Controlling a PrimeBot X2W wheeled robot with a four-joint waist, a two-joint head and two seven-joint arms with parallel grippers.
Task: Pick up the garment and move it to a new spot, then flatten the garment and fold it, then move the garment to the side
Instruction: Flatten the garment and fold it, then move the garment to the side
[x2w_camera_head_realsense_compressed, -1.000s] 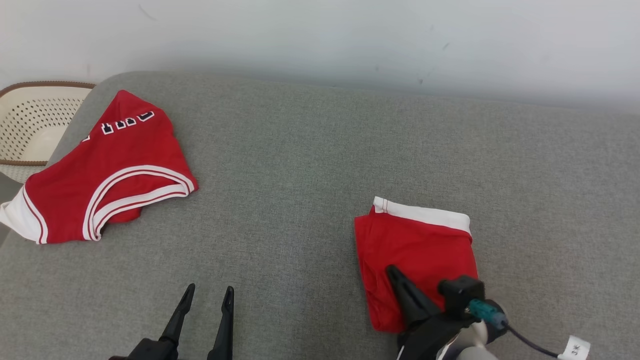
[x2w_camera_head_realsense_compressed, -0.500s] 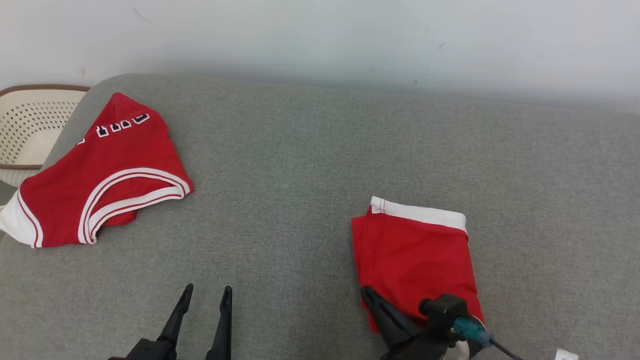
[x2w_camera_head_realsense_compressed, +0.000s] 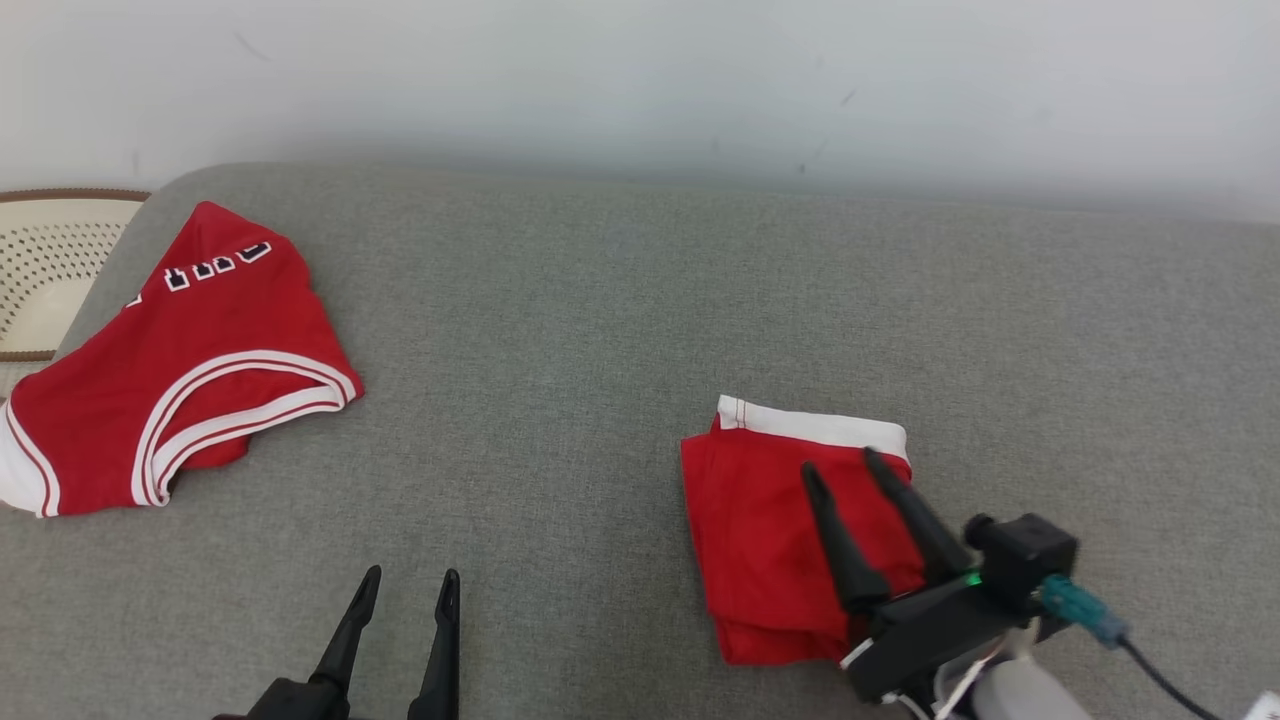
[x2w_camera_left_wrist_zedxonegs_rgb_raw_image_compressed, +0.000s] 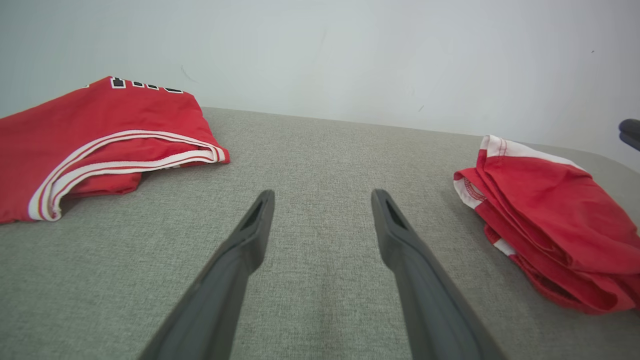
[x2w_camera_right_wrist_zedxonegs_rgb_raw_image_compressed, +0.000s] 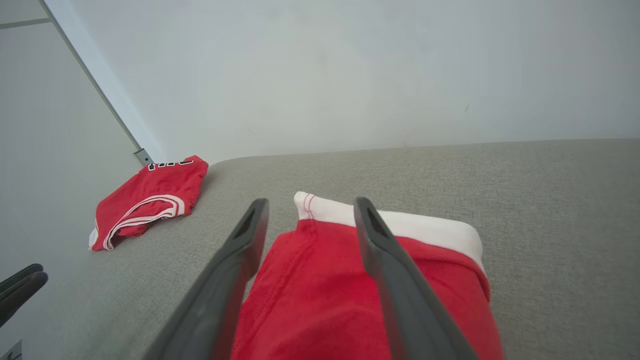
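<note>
The garment (x2w_camera_head_realsense_compressed: 770, 540) is a folded red piece with a white band along its far edge, lying flat on the grey cushion (x2w_camera_head_realsense_compressed: 600, 330) at the right. My right gripper (x2w_camera_head_realsense_compressed: 840, 462) hangs just above it, open, fingers pointing toward the white band with nothing between them. From the right wrist, the garment (x2w_camera_right_wrist_zedxonegs_rgb_raw_image_compressed: 325, 300) lies under the right gripper (x2w_camera_right_wrist_zedxonegs_rgb_raw_image_compressed: 311, 201). My left gripper (x2w_camera_head_realsense_compressed: 412, 573) stands open and empty near the front edge, left of the garment (x2w_camera_left_wrist_zedxonegs_rgb_raw_image_compressed: 550, 210). In its own wrist view the left gripper (x2w_camera_left_wrist_zedxonegs_rgb_raw_image_compressed: 323, 192) points over bare cushion.
A second red jersey (x2w_camera_head_realsense_compressed: 190, 380) with white trim and black lettering lies crumpled at the cushion's far left. Beyond that corner sits a cream perforated basket (x2w_camera_head_realsense_compressed: 50, 260). A pale wall (x2w_camera_head_realsense_compressed: 640, 80) runs behind the cushion. Bare grey fabric spans the space between the two red pieces.
My right gripper has gone from shut at the garment's near edge to open, and its fingers now reach over the garment. The head camera has shifted a little. The left gripper has not moved.
</note>
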